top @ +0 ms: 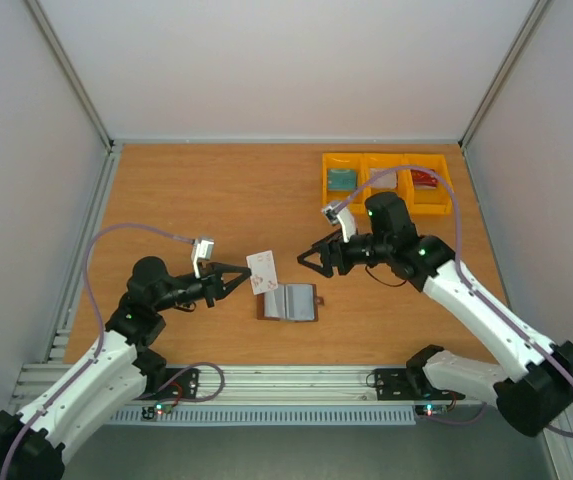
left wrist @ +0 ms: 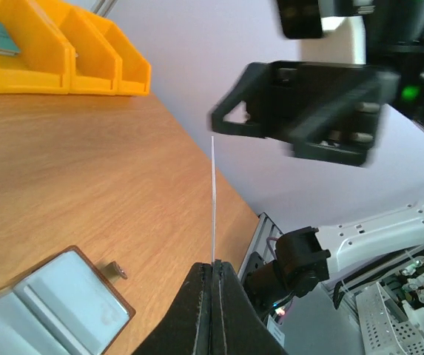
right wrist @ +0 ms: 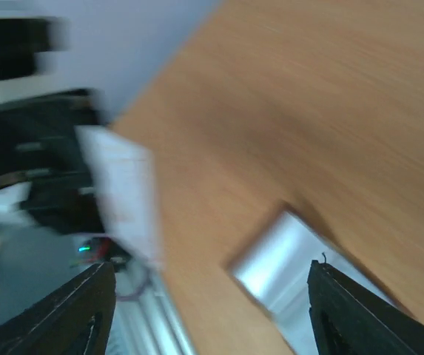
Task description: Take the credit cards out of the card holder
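Left gripper (left wrist: pixel 213 268): jaws fully closed on the left edge of a whitish-grey credit card (left wrist: pixel 213 200). The left wrist view shows this card edge-on as a thin upright line. In the top view the card is held in the air, face toward the camera, just above the far-left corner of the card holder (top: pixel 291 302).

Right gripper (top: pixel 308 258): jaws spread wide, nothing between them. It hangs above the table (top: pixel 196 190), just right of the held card and not touching it, over the far edge of the holder. The right wrist view is motion-blurred and shows both finger ends with a wide gap.

Card holder: lies opened flat on the table between the two grippers, blue-grey lining up, snap tab (top: pixel 323 300) on its right side. Whether its pockets hold more cards cannot be told.

Yellow bins (top: pixel 368 203): three, at the far right of the table, well apart from both grippers. They contain a teal card (top: pixel 341 179), a greyish card (top: pixel 386 178) and a red card (top: pixel 426 178), left to right.
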